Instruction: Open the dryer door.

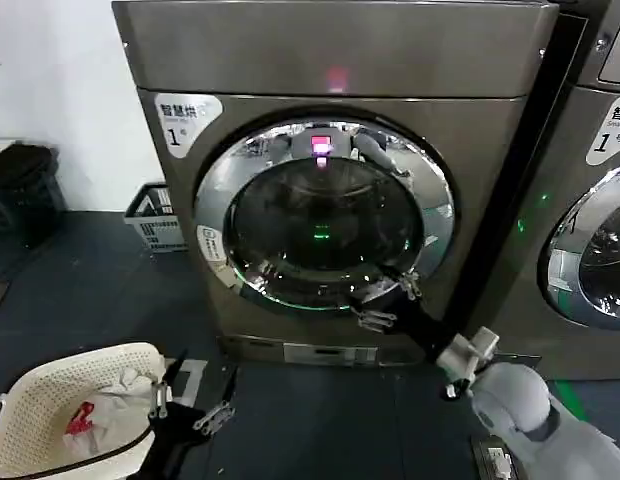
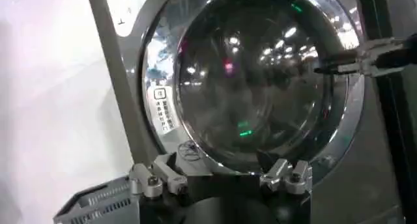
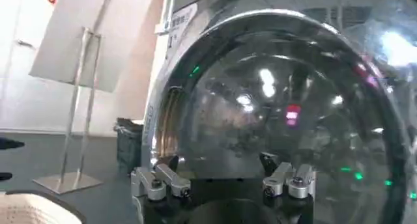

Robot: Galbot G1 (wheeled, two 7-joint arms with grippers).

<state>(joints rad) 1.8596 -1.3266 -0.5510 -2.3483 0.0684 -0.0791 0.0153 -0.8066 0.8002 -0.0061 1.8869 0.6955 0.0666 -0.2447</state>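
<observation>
The bronze-grey dryer (image 1: 340,45) stands in front of me, with a "1" label (image 1: 185,118) and a pink light (image 1: 336,78). Its round dryer door (image 1: 325,215), a chrome ring around dark glass, looks flat against the front. My right gripper (image 1: 390,300) is open at the ring's lower right edge, both fingers in front of the closed door. The right wrist view has the glass (image 3: 280,108) close ahead between the open right gripper (image 3: 221,170). My left gripper (image 1: 190,402) hangs open low at the left, beside the basket. From the left wrist view, the left gripper (image 2: 220,170) faces the door (image 2: 254,75).
A white laundry basket (image 1: 30,385) holding cloths sits on the floor at the front left. A grey crate (image 1: 155,215) and a black bin (image 1: 25,185) stand by the wall at the left. A second machine (image 1: 590,250) adjoins on the right. A sign stand (image 3: 71,114) stands farther left.
</observation>
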